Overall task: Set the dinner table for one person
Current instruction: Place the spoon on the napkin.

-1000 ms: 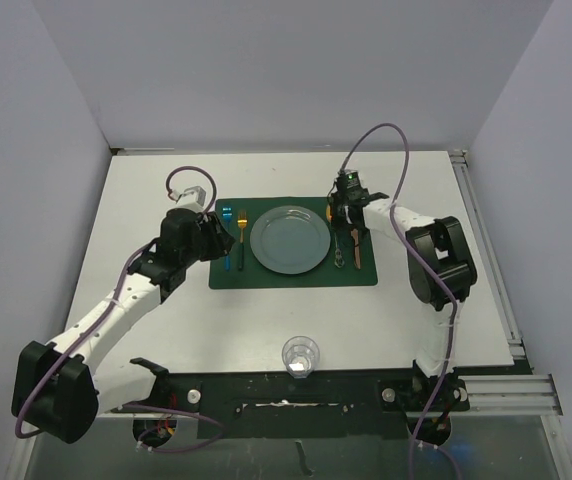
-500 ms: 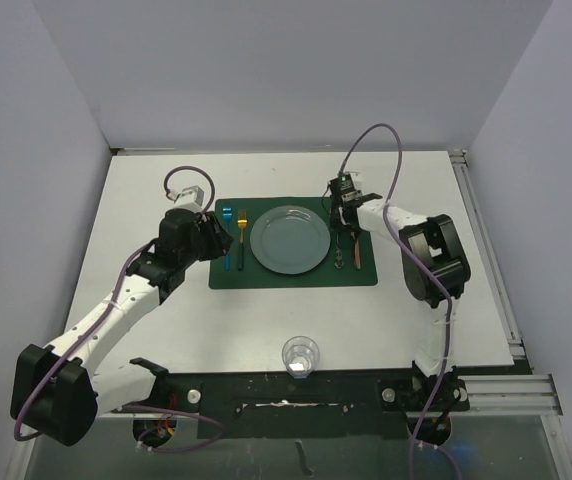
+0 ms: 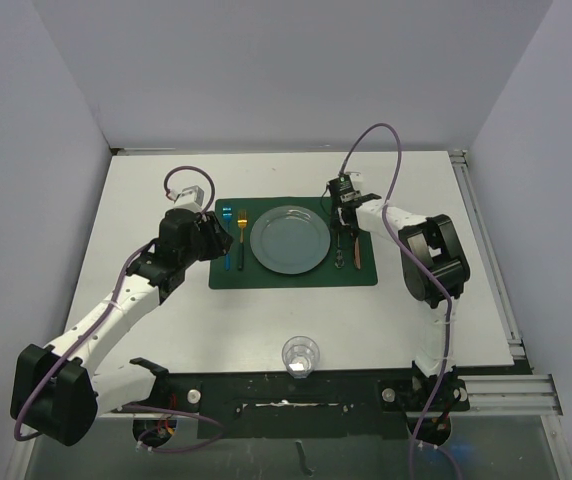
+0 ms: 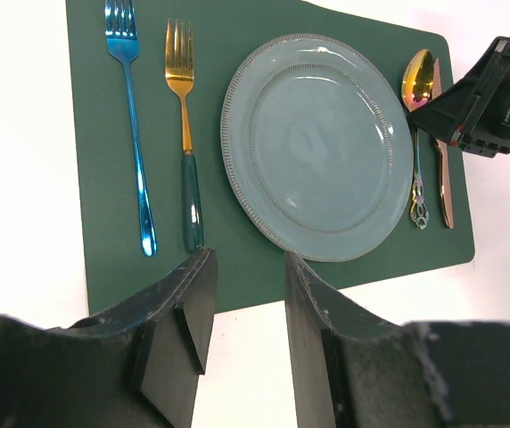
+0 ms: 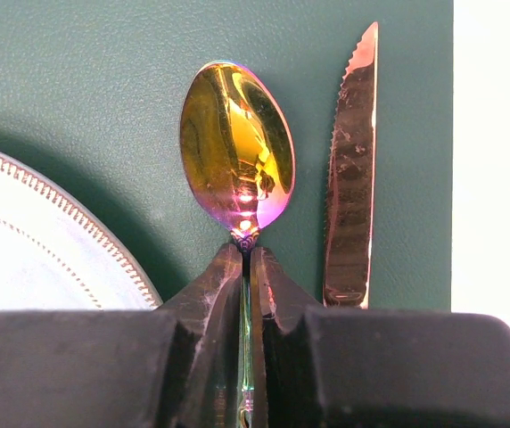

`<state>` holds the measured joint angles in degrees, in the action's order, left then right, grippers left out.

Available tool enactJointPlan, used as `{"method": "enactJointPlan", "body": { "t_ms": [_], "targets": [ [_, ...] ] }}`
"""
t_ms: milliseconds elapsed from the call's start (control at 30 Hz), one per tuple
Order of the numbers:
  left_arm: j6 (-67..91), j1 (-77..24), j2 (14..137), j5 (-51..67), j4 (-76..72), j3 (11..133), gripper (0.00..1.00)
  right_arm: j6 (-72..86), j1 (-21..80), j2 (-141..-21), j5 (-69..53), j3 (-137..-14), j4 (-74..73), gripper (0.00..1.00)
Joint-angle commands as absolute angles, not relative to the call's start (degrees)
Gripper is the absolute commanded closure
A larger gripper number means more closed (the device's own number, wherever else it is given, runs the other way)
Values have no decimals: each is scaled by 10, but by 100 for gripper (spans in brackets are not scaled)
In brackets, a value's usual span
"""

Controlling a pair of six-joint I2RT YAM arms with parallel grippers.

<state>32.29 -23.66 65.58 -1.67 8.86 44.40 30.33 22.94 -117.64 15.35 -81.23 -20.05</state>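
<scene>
On the white dinner table (image 3: 146,190) lies a dark green placemat (image 3: 296,278) with a blue-grey plate (image 3: 290,239) at its middle. Left of the plate lie a blue fork (image 4: 135,134) and a gold fork (image 4: 185,134) with a green handle. To the plate's right are an iridescent gold spoon (image 5: 237,147) and a rose-gold knife (image 5: 351,169), side by side. My right gripper (image 5: 248,254) is shut on the spoon's thin handle, just below the bowl. My left gripper (image 4: 248,267) hovers open and empty over the mat's near left edge.
A clear drinking glass (image 3: 301,355) stands near the table's front edge, between the two arm bases. An aluminium rail (image 3: 486,250) runs along the right side. Grey walls close in the far side and both flanks.
My right arm has drawn slightly left and toward the far side, its gripper still on the spoon. The left arm has not moved.
</scene>
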Motion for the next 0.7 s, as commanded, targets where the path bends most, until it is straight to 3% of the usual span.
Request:
{"method": "enactJointPlan", "body": {
  "t_ms": [0, 667],
  "targets": [
    [318, -239, 656, -13, 66, 461, 65, 307, 229, -1163, 191, -817, -206, 100],
    [321, -239, 657, -8, 65, 461, 65, 304, 229, -1175, 200, -827, -231, 100]
  ]
}}
